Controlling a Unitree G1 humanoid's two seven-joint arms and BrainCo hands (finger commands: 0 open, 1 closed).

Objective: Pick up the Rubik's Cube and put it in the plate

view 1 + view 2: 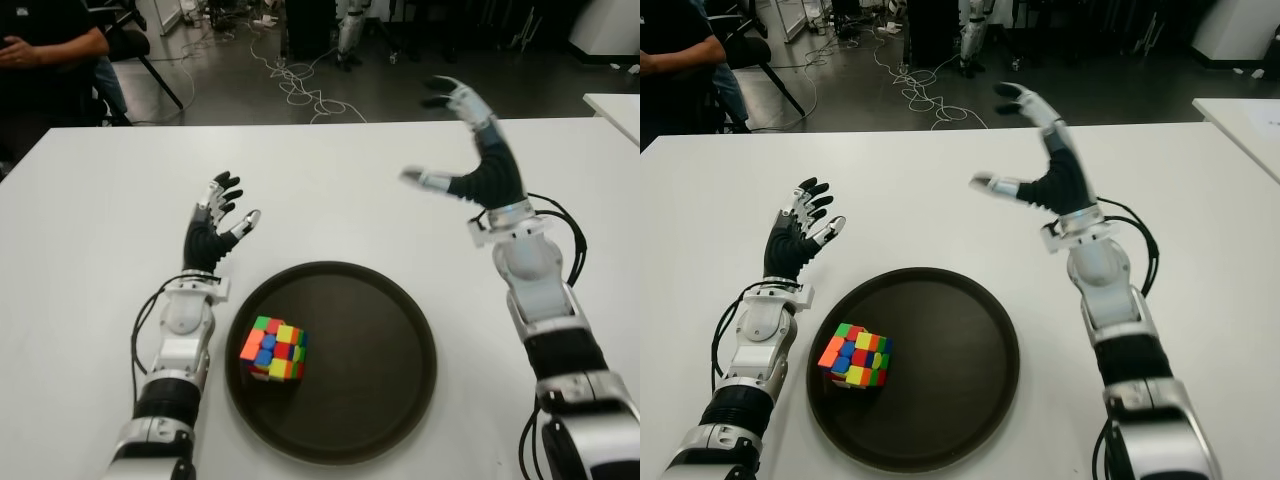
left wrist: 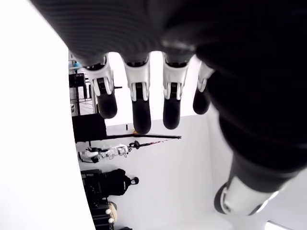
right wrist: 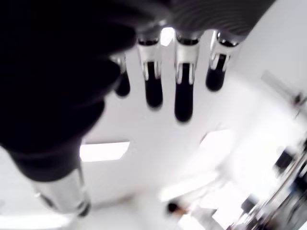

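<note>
— Where's the cube?

— Rubik's Cube (image 1: 274, 348) sits inside the plate (image 1: 380, 400), on its left part, close against the left rim. Flat on the plate floor, turned a little so one corner faces me. Top shows green, yellow, red, orange and blue squares. Nothing of mine touches it.

— And the plate itself?

— Dark, round, shallow raised rim. It lies on the white tabletop (image 1: 90, 200), right in front of me between my two arms. The cube is the only thing in it; the rest of the plate floor is bare.

— Your left side?

— My left robot hand (image 1: 215, 225) shows just beyond the plate's upper left edge, palm low near the tabletop, fingers extended and loosely spread, grasping nothing. The left wrist view agrees: four fingers straight out, nothing between them. The hand doesn't touch the tabletop.

— Right side?

— My right robot hand (image 1: 470, 150) is raised above the tabletop, beyond the plate's upper right, well apart from the cube. Fingers wide apart, thumb stuck out toward the left, released and empty. The right wrist view shows the fingers straight with only bright background behind them.

— Anything past the tabletop?

— Grey floor with loose cables (image 1: 300, 85), and a seated person (image 1: 45, 45) at the far left corner.
</note>
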